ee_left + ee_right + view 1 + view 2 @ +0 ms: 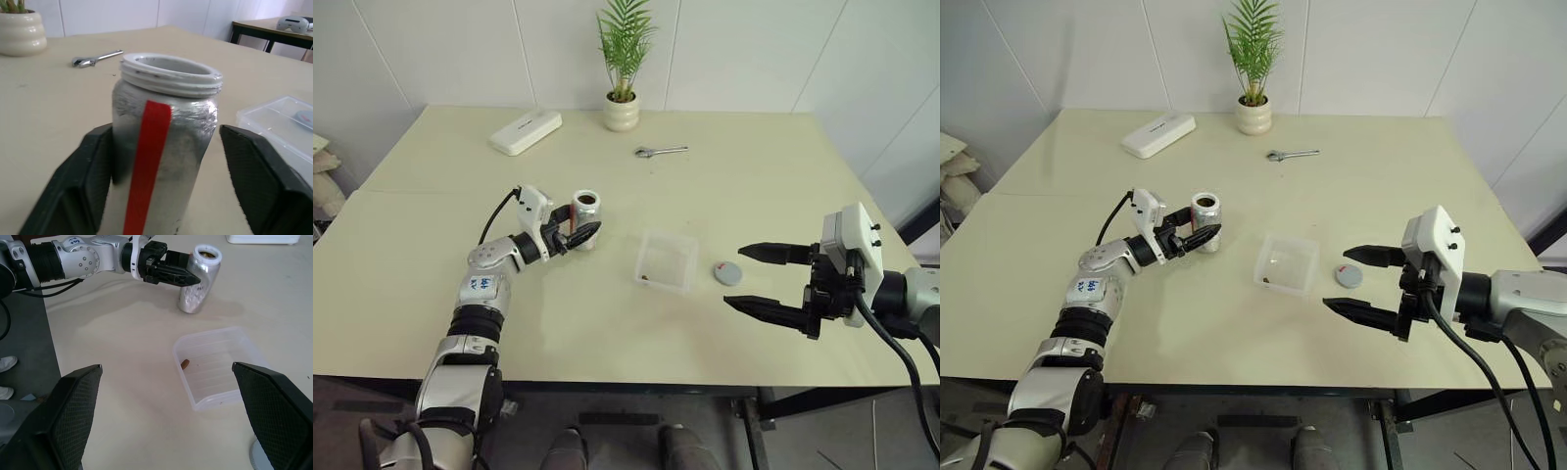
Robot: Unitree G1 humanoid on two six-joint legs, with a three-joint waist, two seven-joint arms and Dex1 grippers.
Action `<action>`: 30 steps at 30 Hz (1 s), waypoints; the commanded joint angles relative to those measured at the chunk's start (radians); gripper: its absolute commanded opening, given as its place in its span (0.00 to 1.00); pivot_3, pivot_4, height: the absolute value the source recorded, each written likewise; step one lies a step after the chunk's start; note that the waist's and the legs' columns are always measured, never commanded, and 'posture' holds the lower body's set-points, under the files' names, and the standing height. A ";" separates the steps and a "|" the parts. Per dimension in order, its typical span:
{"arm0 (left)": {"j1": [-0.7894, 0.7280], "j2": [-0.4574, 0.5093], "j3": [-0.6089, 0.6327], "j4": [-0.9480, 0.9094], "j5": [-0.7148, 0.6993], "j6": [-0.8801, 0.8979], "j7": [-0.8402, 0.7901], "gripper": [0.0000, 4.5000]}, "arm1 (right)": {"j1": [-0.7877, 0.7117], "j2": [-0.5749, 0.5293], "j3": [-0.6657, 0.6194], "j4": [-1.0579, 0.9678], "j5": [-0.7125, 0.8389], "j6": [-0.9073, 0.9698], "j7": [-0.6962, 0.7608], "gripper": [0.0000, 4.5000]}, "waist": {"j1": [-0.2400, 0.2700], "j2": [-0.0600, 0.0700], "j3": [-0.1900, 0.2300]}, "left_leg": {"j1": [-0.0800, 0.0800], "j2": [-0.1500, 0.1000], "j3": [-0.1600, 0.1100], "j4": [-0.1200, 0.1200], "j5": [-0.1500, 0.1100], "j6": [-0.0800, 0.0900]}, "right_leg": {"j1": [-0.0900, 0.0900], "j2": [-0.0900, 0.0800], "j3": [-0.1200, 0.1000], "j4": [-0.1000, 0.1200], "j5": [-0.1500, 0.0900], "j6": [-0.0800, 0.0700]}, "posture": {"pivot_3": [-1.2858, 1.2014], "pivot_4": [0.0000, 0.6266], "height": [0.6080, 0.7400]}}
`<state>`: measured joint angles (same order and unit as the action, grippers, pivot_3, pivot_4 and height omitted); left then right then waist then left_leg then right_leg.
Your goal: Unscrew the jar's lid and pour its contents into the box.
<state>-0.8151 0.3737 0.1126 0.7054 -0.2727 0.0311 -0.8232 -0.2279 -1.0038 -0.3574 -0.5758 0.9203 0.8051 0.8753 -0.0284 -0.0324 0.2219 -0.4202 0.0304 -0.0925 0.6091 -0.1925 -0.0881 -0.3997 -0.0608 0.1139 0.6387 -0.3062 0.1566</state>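
L arm stretched forward, left gripper (576, 233) level, fingers apart on either side of the jar (585, 218), one finger (85, 181) touching it, the other clear. R arm bent, right gripper (756, 278) wide open, well right of jar.

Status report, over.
Left gripper open around upright jar. Right gripper open, empty. Lid off; contents in box. Nothing obstructing.

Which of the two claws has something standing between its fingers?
The left gripper: the open jar stands on the table between its spread fingers. The right gripper hangs wide open with nothing between its fingers, near the lid.
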 commanded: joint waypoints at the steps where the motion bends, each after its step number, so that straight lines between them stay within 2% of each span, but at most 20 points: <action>1: 0.007 0.016 0.009 -0.058 -0.012 0.012 -0.014 1.00 | -0.012 -0.023 -0.033 0.006 -0.008 -0.027 0.023 1.00 | 0.001 0.000 0.000 | 0.000 0.000 0.000 0.000 0.000 0.000 | 0.000 0.000 0.000 0.000 0.000 0.000 | 0.52 0.24 1.00; 7: 0.019 0.052 0.010 -0.090 -0.007 0.059 -0.032 1.00 | -0.033 -0.037 -0.025 0.025 -0.021 -0.031 0.040 1.00 | -0.002 0.000 0.000 | 0.000 0.000 0.000 0.000 0.000 0.000 | 0.000 0.000 0.000 -0.002 0.001 0.000 | 0.52 0.24 1.00; 14: 0.038 0.127 -0.012 -0.142 -0.009 0.127 -0.127 1.00 | -0.031 -0.062 -0.040 0.045 -0.028 -0.031 0.070 1.00 | 0.000 0.000 0.000 | 0.000 0.000 0.000 -0.002 0.000 0.000 | 0.000 0.000 0.000 -0.004 0.000 0.000 | 0.52 0.24 1.00; 16: 0.051 0.185 -0.020 -0.144 -0.017 0.135 -0.228 1.00 | -0.034 -0.078 -0.044 0.046 -0.025 -0.021 0.075 1.00 | -0.002 0.000 0.000 | -0.001 0.000 0.000 -0.003 0.000 0.000 | 0.000 0.000 0.000 -0.005 0.000 0.000 | 0.52 0.24 1.00; 24: 0.057 0.302 -0.003 -0.129 -0.075 0.161 -0.497 1.00 | -0.021 -0.132 -0.084 0.078 -0.030 -0.020 0.122 1.00 | 0.000 0.000 0.000 | 0.000 0.001 0.000 -0.010 0.000 0.000 | 0.000 -0.001 -0.001 -0.011 0.000 -0.002 | 0.52 0.24 1.00; 28: 0.024 0.360 0.018 -0.013 -0.075 0.099 -0.607 1.00 | -0.006 -0.159 -0.099 0.075 -0.046 -0.014 0.133 1.00 | -0.004 0.000 0.000 | 0.000 0.001 0.001 -0.014 0.000 0.000 | -0.001 -0.001 -0.002 -0.011 0.000 -0.002 | 0.52 0.24 1.00; 30: -0.001 0.398 0.019 0.098 -0.054 -0.019 -0.708 1.00 | -0.009 -0.171 -0.122 0.075 -0.032 0.000 0.134 1.00 | -0.002 0.000 0.000 | 0.000 0.001 0.000 -0.015 0.000 0.000 | -0.001 -0.001 -0.002 -0.011 -0.001 -0.003 | 0.52 0.24 1.00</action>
<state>-0.7935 0.7448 0.1099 0.7679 -0.3246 0.0757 -1.4749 -0.2309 -1.1481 -0.4272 -0.4959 0.8792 0.8025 1.0003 -0.0309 -0.0322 0.2218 -0.4200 0.0318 -0.0919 0.5942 -0.1927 -0.0881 -0.4017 -0.0616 0.1114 0.6277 -0.3071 0.1537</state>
